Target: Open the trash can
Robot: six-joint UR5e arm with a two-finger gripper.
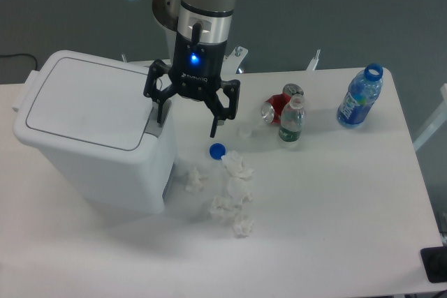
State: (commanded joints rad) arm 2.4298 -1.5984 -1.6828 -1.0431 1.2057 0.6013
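The trash can (pixel 98 134) is a big white bin at the left of the table, its flat lid (pixel 84 101) lying shut. A grey push-button tab (pixel 154 123) sits at the lid's right edge. My gripper (pixel 187 123) hangs open just right of the bin, pointing down. Its left finger (pixel 159 112) is right at the grey tab; whether it touches cannot be told. The right finger (pixel 215 125) hangs over the table above a blue bottle cap.
A blue bottle cap (pixel 217 150) and several crumpled white tissues (pixel 230 190) lie right of the bin. Further right stand a red can (pixel 279 105), a small clear bottle (pixel 292 121) and a capped blue bottle (pixel 360 96) near the table's right edge.
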